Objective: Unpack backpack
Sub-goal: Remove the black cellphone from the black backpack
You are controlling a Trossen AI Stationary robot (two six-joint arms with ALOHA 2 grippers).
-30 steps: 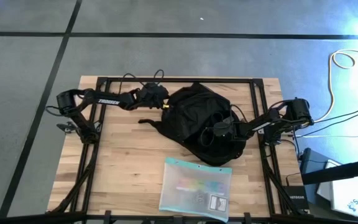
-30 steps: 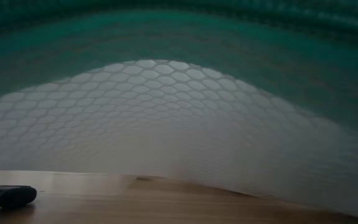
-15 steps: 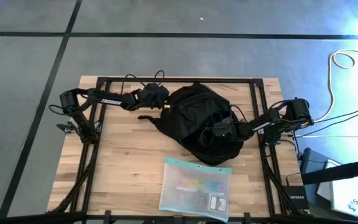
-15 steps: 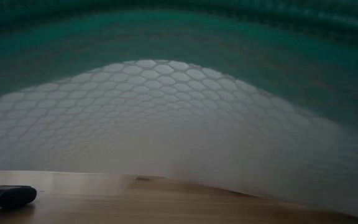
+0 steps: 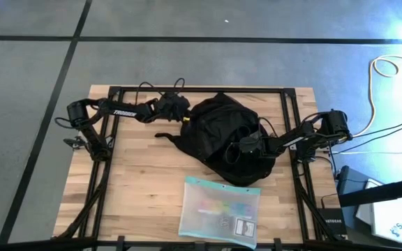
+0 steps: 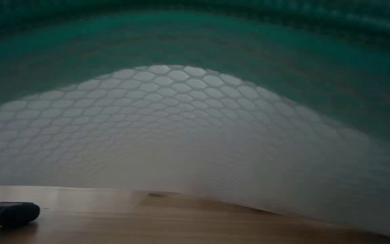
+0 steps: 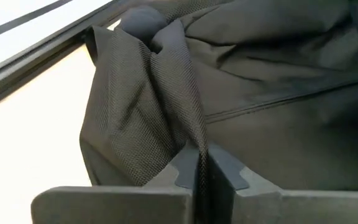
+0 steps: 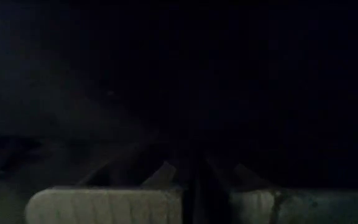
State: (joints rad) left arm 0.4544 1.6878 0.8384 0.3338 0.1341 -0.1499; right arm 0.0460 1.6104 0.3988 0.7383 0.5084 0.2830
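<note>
The black backpack (image 5: 222, 136) lies slumped on the wooden table (image 5: 131, 188), a strap (image 5: 165, 135) trailing toward the left. My left gripper (image 5: 185, 119) is at the backpack's left far edge, shut on its fabric (image 7: 166, 93). My right gripper (image 5: 233, 152) is sunk among the folds on the backpack's right near part. The right wrist view is almost black and shows only its fingers (image 8: 160, 177) close together. The backpack's contents are hidden. My left gripper pinches a raised fold of the backpack's mesh-textured fabric (image 7: 188, 134) between its two fingers, reaching in from the table's left and slanting a little downward. The fold stands up ahead of the fingers; the rest of the backpack lies on the table. My right gripper lies among the backpack's fabric (image 5: 246, 164), coming from the table's right. Darkness hides the place of contact, so I cannot tell whether any fabric is between its fingers.
A translucent teal-edged zip pouch (image 5: 218, 209) lies on the table near the front edge; it fills the low view (image 6: 181, 135), with its dark zip pull (image 6: 12, 213) on the wood. Black frame rails (image 5: 110, 125) run along the table's sides. Bare wood lies at the near left.
My left gripper has shut on the fabric at the backpack's left far edge without shifting its place. The trailing strap has stirred slightly. The right arm and the pouch have kept still.
</note>
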